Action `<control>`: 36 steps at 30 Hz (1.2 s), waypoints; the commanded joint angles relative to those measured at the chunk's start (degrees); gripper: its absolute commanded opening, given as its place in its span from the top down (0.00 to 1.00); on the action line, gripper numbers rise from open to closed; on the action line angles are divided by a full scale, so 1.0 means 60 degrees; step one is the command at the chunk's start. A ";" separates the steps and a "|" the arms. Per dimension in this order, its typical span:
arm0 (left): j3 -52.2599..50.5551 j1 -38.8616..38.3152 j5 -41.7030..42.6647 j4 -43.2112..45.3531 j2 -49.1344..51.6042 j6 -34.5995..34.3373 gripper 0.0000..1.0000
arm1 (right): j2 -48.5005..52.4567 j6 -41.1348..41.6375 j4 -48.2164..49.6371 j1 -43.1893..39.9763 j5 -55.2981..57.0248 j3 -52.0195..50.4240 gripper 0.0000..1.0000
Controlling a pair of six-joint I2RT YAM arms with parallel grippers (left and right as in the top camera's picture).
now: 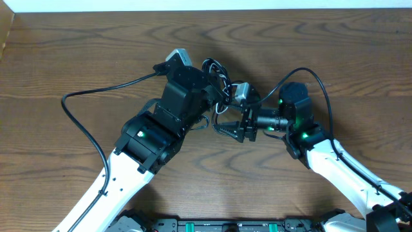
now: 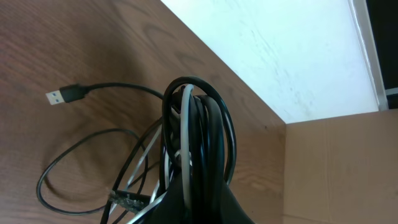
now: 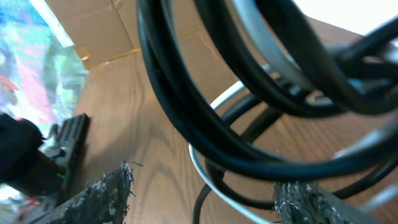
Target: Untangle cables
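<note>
The cables [image 2: 200, 127] are a bundle of thin black cords with one white cord, looped upright out of my left gripper [image 2: 198, 193], which is shut on them. One black cord hangs in the air to the left, ending in a USB plug [image 2: 62, 96]. In the overhead view the bundle of cables [image 1: 215, 69] hangs over the table's middle, with the left gripper [image 1: 215, 100] on it. My right gripper [image 3: 205, 196] is open, its worn fingertips [image 3: 109, 193] to either side of a white cord [image 3: 202, 165] and a black one. It grips nothing. From overhead the right gripper [image 1: 226, 127] points left, just below the bundle.
A thick black arm wire [image 1: 84, 106] curves over the left of the wooden table [image 1: 322, 38], and another [image 1: 315, 77] arcs above the right arm. A cardboard box [image 2: 342, 168] and a white surface [image 2: 280, 50] lie beyond the table's far edge.
</note>
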 commanded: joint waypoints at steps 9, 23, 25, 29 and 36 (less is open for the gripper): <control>0.0124 0.0011 0.0193 -0.0007 -0.0036 -0.0095 0.92 | -0.0091 -0.0608 0.0098 0.0178 0.0685 0.0004 0.35; 0.0124 0.0051 -0.0506 0.0237 -0.0051 -0.0441 0.92 | -0.0087 -0.2849 -0.1202 0.1453 0.0699 0.0000 0.47; 0.0124 0.0076 -0.0860 0.0317 -0.0058 -0.0441 0.92 | -0.0087 -0.2852 -0.1435 0.1450 0.0699 0.0000 0.47; 0.0127 0.0113 -0.0925 0.0743 -0.0058 -0.0444 0.92 | -0.0087 -0.3249 -0.1902 0.1483 0.0623 0.0000 0.48; 0.0124 0.0117 -0.0965 0.1585 -0.0062 -0.0437 0.93 | -0.0084 -0.4153 -0.2707 0.1792 0.0484 0.0000 0.53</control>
